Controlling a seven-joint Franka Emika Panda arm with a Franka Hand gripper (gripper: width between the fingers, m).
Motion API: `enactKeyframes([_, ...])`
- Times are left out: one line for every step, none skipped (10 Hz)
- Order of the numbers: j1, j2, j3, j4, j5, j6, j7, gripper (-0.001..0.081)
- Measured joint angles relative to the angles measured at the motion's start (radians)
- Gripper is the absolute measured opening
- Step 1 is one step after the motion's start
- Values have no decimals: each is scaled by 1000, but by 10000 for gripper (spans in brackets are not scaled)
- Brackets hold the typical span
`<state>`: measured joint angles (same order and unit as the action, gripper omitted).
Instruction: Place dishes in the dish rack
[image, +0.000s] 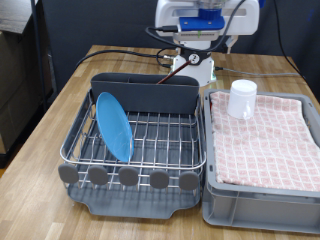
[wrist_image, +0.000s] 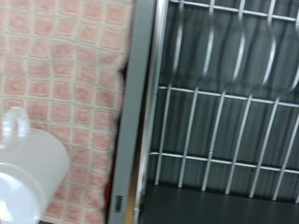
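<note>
Standing on edge in the dish rack (image: 140, 150), left side of the exterior view: blue plate (image: 113, 125). White cup (image: 242, 98) on pink checked cloth (image: 265, 135) in grey crate (image: 260, 205). Gripper (image: 193, 62) beyond caddy (image: 145, 93); cannot tell jaw state.

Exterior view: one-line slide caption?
Round light-blue plate upright in silver wire dish rack; small white plastic cup on pink checked cloth.

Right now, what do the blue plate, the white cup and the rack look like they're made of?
The light-blue plate, standing on edge in the dish rack, looks like matte plastic: flat even colour, no glaze shine, though ceramic can't be excluded. The white cup on the pink checked cloth seems smooth, slightly glossy plastic. The rack is thin silvery metal wire on a dark grey plastic-looking tray.
</note>
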<state>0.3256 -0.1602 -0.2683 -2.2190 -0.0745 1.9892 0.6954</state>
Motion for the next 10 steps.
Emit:
enactKeyframes([11, -10, 25, -2, 1, -5, 45, 803])
enactKeyframes([22, -17, 51, -4, 3, -8, 94, 803])
enactKeyframes([32, -22, 74, -7, 5, -10, 139, 803])
enactKeyframes([41, -23, 95, -9, 9, -10, 174, 803])
enactKeyframes([49, -23, 110, -11, 17, -9, 194, 803])
enactKeyframes([54, -22, 121, -12, 23, -9, 208, 803])
enactKeyframes([59, -18, 132, -12, 24, -25, 214, 803])
enactKeyframes([60, -11, 143, -10, 21, -44, 219, 803])
enactKeyframes([61, -1, 153, -7, 21, -62, 226, 803])
enactKeyframes([61, 13, 162, -5, 21, -77, 236, 803])
